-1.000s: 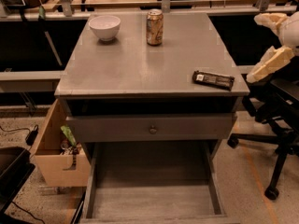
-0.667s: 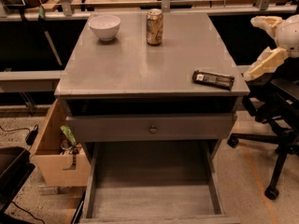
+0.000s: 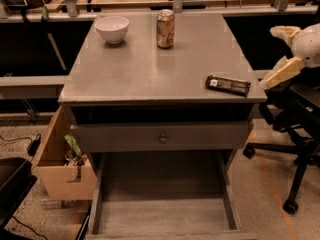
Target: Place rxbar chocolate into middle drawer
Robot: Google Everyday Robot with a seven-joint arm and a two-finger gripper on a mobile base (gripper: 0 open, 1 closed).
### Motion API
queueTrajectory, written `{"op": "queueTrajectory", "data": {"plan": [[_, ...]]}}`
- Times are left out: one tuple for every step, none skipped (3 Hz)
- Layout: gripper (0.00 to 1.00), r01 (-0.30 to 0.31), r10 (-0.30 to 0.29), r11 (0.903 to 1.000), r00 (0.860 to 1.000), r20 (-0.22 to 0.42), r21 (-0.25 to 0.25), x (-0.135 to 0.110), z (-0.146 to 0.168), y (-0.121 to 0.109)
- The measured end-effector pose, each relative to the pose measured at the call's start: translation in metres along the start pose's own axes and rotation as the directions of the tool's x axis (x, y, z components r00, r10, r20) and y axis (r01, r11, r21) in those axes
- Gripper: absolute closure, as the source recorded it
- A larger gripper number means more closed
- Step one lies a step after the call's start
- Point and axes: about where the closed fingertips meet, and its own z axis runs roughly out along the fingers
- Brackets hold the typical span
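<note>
The rxbar chocolate (image 3: 228, 84), a flat black bar with a small white label at its left end, lies on the grey cabinet top (image 3: 150, 69) near the front right corner. The middle drawer (image 3: 162, 209) is pulled out at the bottom of the view, showing a bare grey plank floor and low side walls with nothing in it. My gripper (image 3: 269, 59) hangs just off the cabinet's right edge, beside the bar and a little right of it. Its cream fingers (image 3: 281, 73) are spread apart and hold nothing.
A gold soda can (image 3: 165, 28) and a white bowl (image 3: 112, 29) stand at the back of the top. A closed drawer front with a round knob (image 3: 163, 138) sits above the open drawer. A tan wooden box (image 3: 60, 169) is left of the cabinet. An office chair (image 3: 295, 134) is to the right.
My gripper has drifted slightly left and down, closer to the cabinet's right edge. The bar, can, bowl and drawers have not moved.
</note>
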Motion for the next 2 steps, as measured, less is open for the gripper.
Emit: {"op": "queueTrajectory", "data": {"plan": [[0.00, -0.047, 0.046, 0.9983, 0.999, 0.022, 0.036, 0.026, 0.012, 0.006], [0.00, -0.078, 0.075, 0.9958, 0.995, 0.060, 0.049, 0.043, 0.023, 0.011]]}}
